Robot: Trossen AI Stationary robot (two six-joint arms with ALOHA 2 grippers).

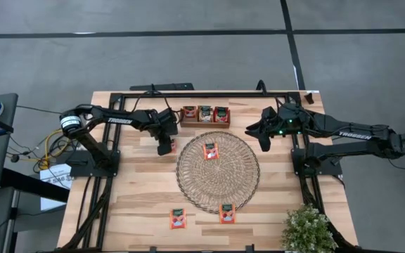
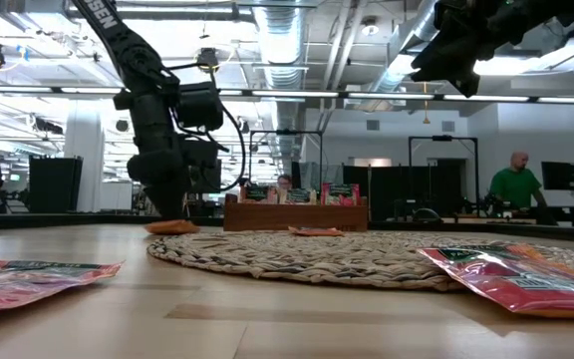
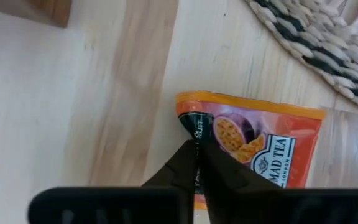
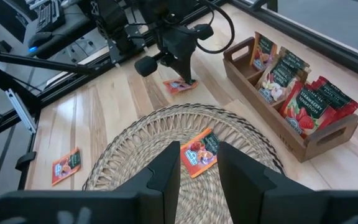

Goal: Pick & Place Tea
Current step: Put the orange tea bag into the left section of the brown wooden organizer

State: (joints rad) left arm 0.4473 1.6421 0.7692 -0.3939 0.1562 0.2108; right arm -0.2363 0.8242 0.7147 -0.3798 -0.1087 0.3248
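Observation:
An orange tea packet [image 3: 253,140] with a dark green label lies on the wood just left of the round woven mat [image 1: 218,171]. My left gripper [image 1: 164,145] stands over it, pointing steeply down, shut on it. Another tea packet [image 1: 210,150] lies on the mat's far part. Two more [image 1: 178,218] [image 1: 226,213] lie near the front edge. My right gripper [image 4: 199,167] hangs open, high above the mat's far right side [image 1: 262,133], with nothing between its fingers. My left gripper comes from above, tipped a little, and its two fingertips [image 3: 191,163] meet on the packet's dark green strip [image 3: 197,127] near one side edge. Whether they pinch up a fold or only press on it, I cannot tell. The packet [image 2: 172,226] rests on the table.
A small wooden compartment tray [image 1: 204,114] holding several upright tea packets stands at the far edge behind the mat. A green plant [image 1: 308,228] stands at the near right corner. Bare wood lies left of the mat. People stand in the room beyond the table.

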